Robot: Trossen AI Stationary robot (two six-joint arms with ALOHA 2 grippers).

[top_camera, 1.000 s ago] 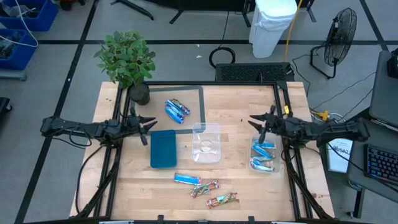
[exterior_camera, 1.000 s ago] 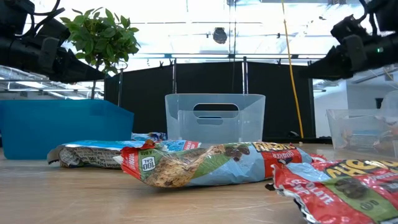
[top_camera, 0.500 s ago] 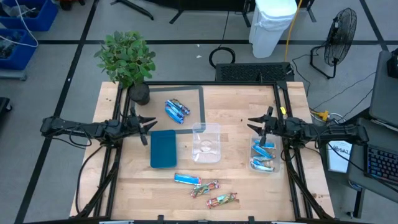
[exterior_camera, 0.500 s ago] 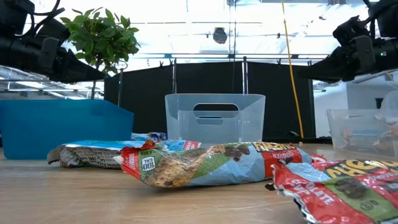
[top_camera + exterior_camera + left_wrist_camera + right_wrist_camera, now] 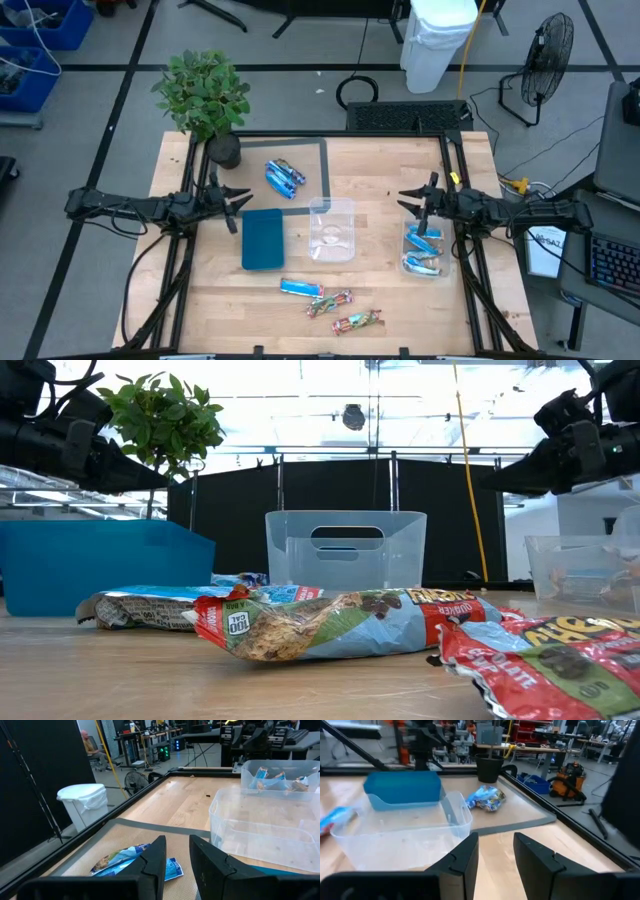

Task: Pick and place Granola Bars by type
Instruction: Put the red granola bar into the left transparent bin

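- Seen only from above: whole wooden worktop [image 5: 380, 300], with left gripper [image 5: 238, 203] hovering at its left edge beside teal tray [image 5: 262, 238], and right gripper [image 5: 415, 202] over the far end of the right clear tub [image 5: 425, 252].
- Left gripper empty, fingers [image 5: 152, 860] a narrow gap apart in the left wrist view; right gripper empty too, fingers [image 5: 462, 855] slightly apart in its own view.
- Held in the right tub: several light blue-and-white bars [image 5: 424, 240].
- Lay on the grey mat [image 5: 322, 165] near the potted plant [image 5: 205, 95]: small heap of darker blue bars [image 5: 284, 177], shown close in the left wrist view [image 5: 127, 860] just ahead of the fingers.
- Middle clear tub [image 5: 331, 229] stood just beside the tray, with no bars seen inside from above.
- Near front edge: one light blue bar [image 5: 299, 288] and two red/green bars [image 5: 330, 302], [image 5: 358, 321], close together.
- Low view alone gave wrapper print on a red/green bar [image 5: 330, 622], and hid the mat behind it.
- Open bare wood between middle tub and right tub, also at both front corners.
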